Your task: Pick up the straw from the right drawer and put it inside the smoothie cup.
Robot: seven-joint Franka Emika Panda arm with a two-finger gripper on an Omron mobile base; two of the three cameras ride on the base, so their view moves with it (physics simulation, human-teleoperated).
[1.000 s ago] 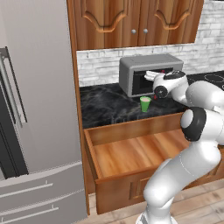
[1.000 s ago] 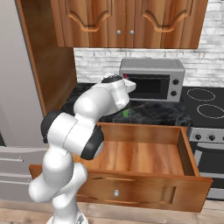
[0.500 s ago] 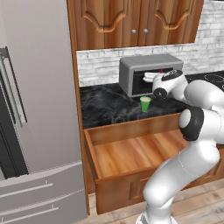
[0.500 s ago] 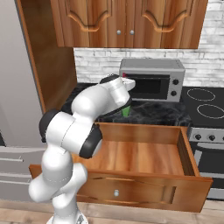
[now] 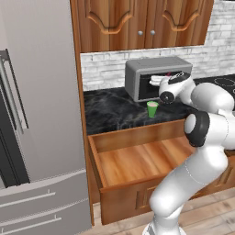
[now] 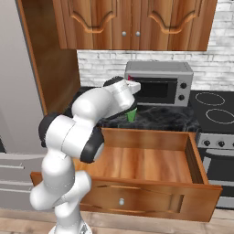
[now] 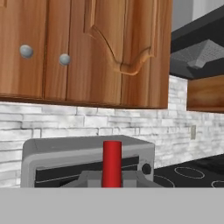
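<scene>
Black stone counter (image 5: 110,110) is running under the wooden upper cabinets (image 5: 137,23), with the grey microwave (image 5: 156,75) sitting at its back against the white brick wall (image 6: 100,64). I am using the microwave as my reference.

My gripper (image 5: 167,79) is hovering in front of the microwave, level with its door, and my arm is reaching over the right drawer (image 5: 137,160). In the hand view the straw (image 7: 112,162) is standing upright between my two finger tips, a red stick rising in front of the microwave (image 7: 87,159), so my gripper is closing narrowly on it and holding it. In the right base view the straw is showing as a small red tip at my gripper.

Smoothie cup (image 5: 152,109) is standing upright on the counter just in front of the microwave, below my gripper and a little toward the fridge side. From the right base view the smoothie cup (image 6: 131,114) is partly hiding behind my forearm.

Right drawer (image 6: 146,160) is standing pulled out below the counter, and its wooden floor is showing bare. Grey fridge (image 5: 36,137) is standing well apart from the microwave, and a stovetop (image 6: 212,107) is lying just beside the microwave on the other side.
</scene>
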